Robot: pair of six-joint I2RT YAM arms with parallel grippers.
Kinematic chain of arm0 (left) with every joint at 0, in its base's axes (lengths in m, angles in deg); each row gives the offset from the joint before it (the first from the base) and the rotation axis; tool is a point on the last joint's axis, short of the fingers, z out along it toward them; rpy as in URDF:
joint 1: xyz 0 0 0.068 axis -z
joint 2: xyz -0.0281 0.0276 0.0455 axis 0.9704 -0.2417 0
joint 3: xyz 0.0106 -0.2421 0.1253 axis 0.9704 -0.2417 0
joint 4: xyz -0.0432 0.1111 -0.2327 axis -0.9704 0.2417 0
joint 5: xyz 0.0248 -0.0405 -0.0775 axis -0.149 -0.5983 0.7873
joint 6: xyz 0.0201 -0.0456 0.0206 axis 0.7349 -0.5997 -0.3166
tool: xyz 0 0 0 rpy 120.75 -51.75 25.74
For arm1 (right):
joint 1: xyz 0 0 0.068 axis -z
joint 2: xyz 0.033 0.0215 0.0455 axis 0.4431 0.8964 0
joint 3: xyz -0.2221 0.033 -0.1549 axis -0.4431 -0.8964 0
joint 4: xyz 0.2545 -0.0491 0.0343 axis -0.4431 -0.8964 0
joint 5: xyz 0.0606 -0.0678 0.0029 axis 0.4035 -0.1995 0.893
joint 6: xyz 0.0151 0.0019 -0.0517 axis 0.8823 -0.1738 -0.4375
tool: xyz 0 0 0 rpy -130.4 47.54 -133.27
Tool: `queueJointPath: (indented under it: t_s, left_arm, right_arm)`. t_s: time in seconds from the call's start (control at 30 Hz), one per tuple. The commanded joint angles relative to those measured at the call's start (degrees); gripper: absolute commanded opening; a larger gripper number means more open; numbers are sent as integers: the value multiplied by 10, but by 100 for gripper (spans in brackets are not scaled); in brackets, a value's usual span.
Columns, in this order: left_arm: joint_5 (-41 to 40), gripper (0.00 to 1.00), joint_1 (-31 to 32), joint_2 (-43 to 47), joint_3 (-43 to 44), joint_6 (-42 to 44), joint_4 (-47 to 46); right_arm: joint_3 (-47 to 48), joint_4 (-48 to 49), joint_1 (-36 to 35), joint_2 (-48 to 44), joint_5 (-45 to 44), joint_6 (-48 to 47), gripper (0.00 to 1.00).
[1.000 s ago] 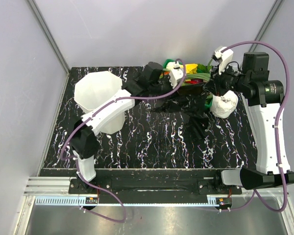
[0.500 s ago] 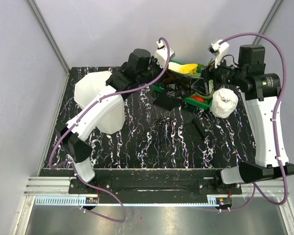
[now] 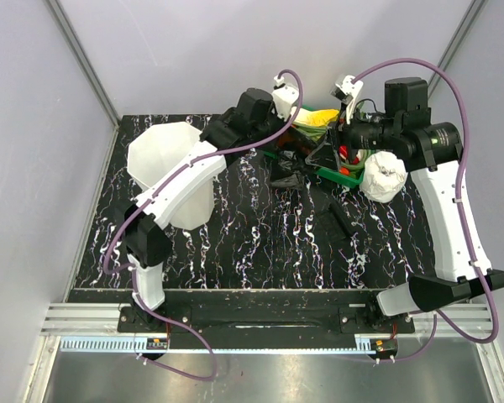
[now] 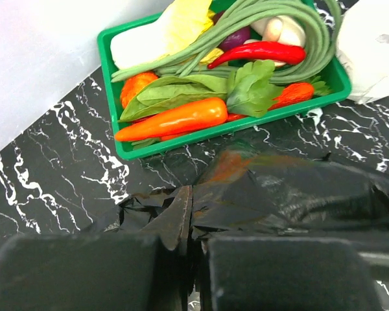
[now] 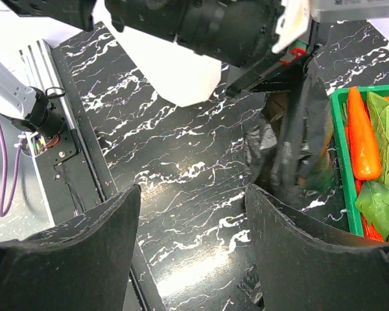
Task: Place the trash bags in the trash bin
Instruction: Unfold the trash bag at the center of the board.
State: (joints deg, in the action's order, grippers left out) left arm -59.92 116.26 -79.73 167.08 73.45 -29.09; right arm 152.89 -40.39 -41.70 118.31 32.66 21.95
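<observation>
My left gripper [image 3: 287, 149] is shut on a crinkled black trash bag [image 3: 289, 168] and holds it up in front of the green tray. In the left wrist view the fingers [image 4: 104, 272] pinch the film, and the bag [image 4: 285, 194] spreads out to the right. My right gripper [image 3: 329, 151] is open and empty just right of that bag. Its wrist view shows the wide-apart jaws [image 5: 191, 194] over bare table, with the bag [image 5: 292, 146] hanging ahead. A second black bag [image 3: 339, 220] lies on the table. The white faceted trash bin [image 3: 164, 155] stands at the left [image 5: 175, 71].
A green tray [image 3: 340, 175] of vegetables sits at the back, and its rim shows in the left wrist view [image 4: 104, 52]. A white crumpled bundle [image 3: 385, 176] stands right of the tray. The table is black marble-patterned [image 3: 260, 243], with walls behind and at both sides.
My left gripper has pulled back from the tray toward the bin side with the black bag in it. My right gripper has swung left, closer to the bag.
</observation>
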Motion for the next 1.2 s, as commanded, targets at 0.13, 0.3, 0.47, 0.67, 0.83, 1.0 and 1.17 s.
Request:
queueJointPath:
  t_s: [0.13,0.3,0.47,0.67,0.83,1.0,1.17]
  left_arm:
    - [-48,0,-3,-7,54,-25,-22]
    - [-16,0,-6,17,50,-53,-42]
    - [5,0,-6,46,30,-92,-58]
    - [52,0,-7,75,0,-127,-60]
    - [65,0,-6,99,-31,-128,-67]
    - [80,0,-6,110,-54,-127,-68]
    - [101,0,-5,120,-80,-133,-77]
  right_arm:
    - [-32,8,-23,-25,59,-7,65]
    - [-131,90,-31,-31,24,24,60]
    - [-184,190,-31,-13,-22,96,58]
    - [-148,214,-31,53,-72,119,53]
    - [-112,225,-30,71,-135,131,66]
    - [-98,235,-26,70,-122,149,76]
    - [-90,238,-10,69,-118,163,82]
